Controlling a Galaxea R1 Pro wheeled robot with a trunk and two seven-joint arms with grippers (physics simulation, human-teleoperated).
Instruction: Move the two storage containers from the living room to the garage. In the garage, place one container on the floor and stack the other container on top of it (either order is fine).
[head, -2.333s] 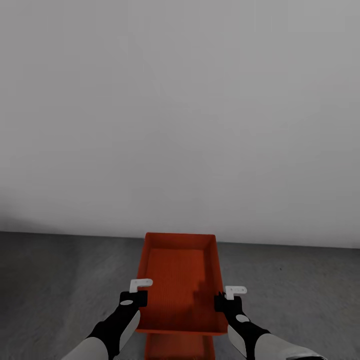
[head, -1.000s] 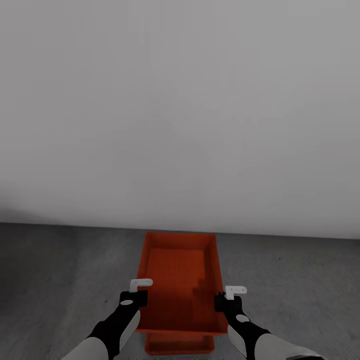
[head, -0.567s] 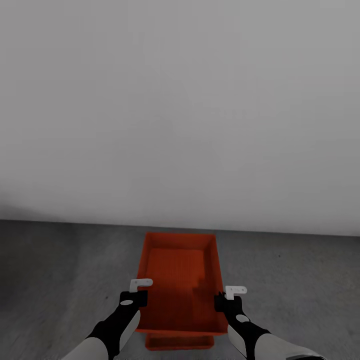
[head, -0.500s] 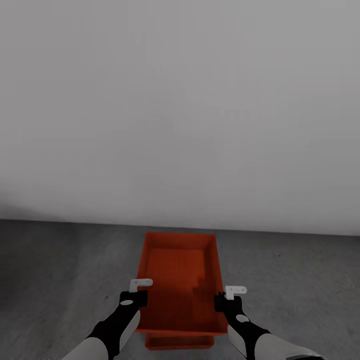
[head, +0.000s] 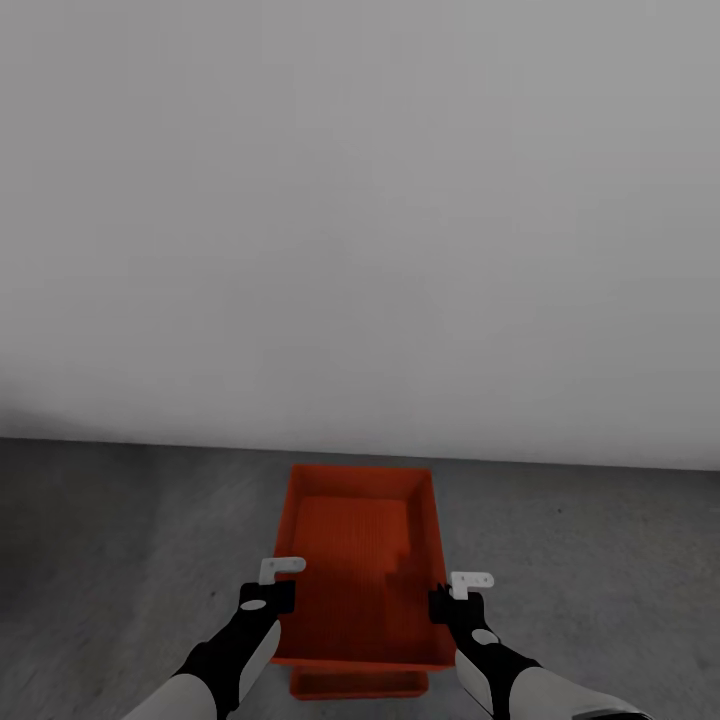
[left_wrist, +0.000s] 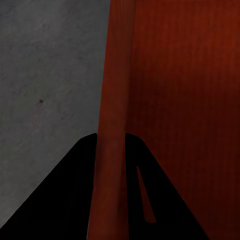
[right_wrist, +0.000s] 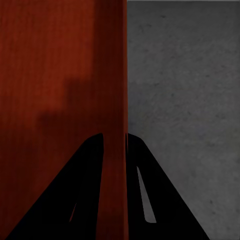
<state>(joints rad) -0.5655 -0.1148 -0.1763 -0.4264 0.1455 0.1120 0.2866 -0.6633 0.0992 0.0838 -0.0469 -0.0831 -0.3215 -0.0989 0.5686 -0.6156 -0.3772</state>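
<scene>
**Spotter:** What have you got in the claws?

**Operator:** I'm holding an orange-red, topless, finely ribbed rectangular plastic bin (head: 362, 565) by its two long side walls. My left gripper (head: 276, 592) is pinched on the left wall; through the left wrist camera I see that wall (left_wrist: 112, 125) running straight up between the two dark fingers (left_wrist: 67, 200), one either side of it. My right gripper (head: 443, 598) is clamped the same way on the right wall (right_wrist: 115, 115), a finger (right_wrist: 150, 200) on the outside and the other on the inside.

**Spotter:** And the second bin?

**Operator:** The other orange-red plastic bin (head: 358, 684) is directly under the one I hold. I only see its near end poking out below the held bin's near edge. Whether the two touch, I can't tell.

**Spotter:** Where are you standing?

**Operator:** On dark grey speckled concrete floor (head: 120, 560), facing a plain pale grey wall (head: 360, 220). The held bin's far end points at the wall but stops short of it.
</scene>
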